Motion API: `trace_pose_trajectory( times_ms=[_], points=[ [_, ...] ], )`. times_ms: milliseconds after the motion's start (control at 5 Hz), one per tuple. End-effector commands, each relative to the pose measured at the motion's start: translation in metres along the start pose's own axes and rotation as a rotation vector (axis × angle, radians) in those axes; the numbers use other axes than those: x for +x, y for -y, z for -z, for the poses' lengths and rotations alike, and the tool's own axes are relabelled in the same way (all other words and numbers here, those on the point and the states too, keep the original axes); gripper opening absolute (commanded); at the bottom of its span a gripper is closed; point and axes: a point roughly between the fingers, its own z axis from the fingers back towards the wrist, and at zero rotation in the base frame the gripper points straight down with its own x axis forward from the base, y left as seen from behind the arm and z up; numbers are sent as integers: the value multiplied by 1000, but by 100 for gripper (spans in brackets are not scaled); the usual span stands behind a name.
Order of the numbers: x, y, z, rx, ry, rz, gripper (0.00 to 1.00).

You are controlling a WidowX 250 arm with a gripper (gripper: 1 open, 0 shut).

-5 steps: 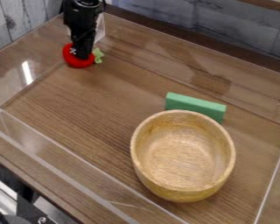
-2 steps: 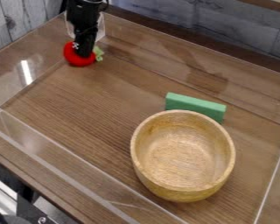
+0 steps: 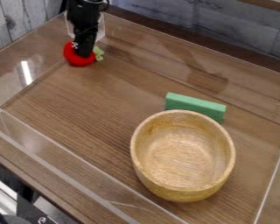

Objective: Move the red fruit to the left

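The red fruit (image 3: pixel 76 55) is a small glossy red toy with a green leafy tip. It rests on the wooden table at the far left, near the back. My black gripper (image 3: pixel 83 44) comes straight down onto it from above, and its fingers are closed around the top of the fruit. The lower half of the fruit shows below the fingers, touching or nearly touching the table surface.
A wooden bowl (image 3: pixel 184 156) stands at the front right. A flat green block (image 3: pixel 196 106) lies just behind the bowl. Clear plastic walls (image 3: pixel 25 74) ring the wooden table (image 3: pixel 119 96).
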Motion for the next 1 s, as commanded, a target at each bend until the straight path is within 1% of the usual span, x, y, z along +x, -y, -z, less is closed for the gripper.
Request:
trace_pose_trajectory(
  times_ms=[0,200,600,800],
  points=[
    [14,-16,28,66,-3,-21,0],
    [14,-22,27,80,1,-36,0],
    [8,-16,21,100,16,-15,0],
    [7,-11,21,105,22,-3,100]
  ],
)
